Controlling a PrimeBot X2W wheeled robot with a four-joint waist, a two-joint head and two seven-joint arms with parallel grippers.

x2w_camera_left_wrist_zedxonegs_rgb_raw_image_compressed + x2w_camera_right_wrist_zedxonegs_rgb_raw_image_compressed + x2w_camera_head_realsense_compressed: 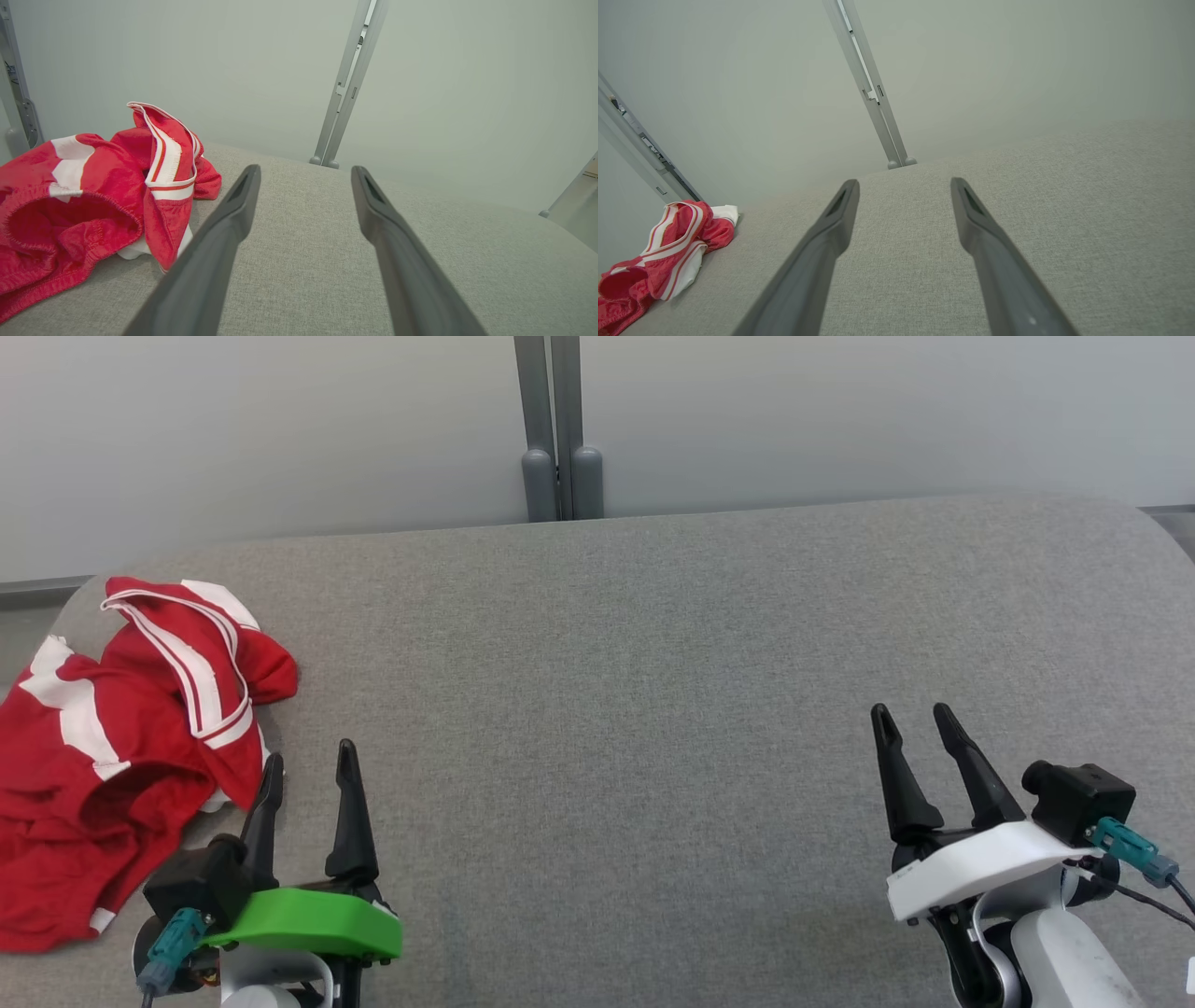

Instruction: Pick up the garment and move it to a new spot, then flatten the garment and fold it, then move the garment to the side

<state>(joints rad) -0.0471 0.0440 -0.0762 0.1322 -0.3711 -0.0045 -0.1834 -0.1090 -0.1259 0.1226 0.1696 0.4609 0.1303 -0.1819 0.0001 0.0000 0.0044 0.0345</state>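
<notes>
A crumpled red garment (pixel 121 747) with white stripes lies bunched at the far left end of the grey fabric-covered table (pixel 653 663), near its rounded corner. An elastic waistband shows in the left wrist view, so it is probably a pair of sports shorts. The left gripper (pixel 310 756) hovers above the table just beside the garment's right edge, its fingers spread wide and empty; whether the nearer finger touches the cloth is unclear. The right gripper (pixel 912 714) sits well apart at the right, likewise spread and holding nothing. A grey upright post (pixel 558 429) stands against the pale wall behind.
</notes>
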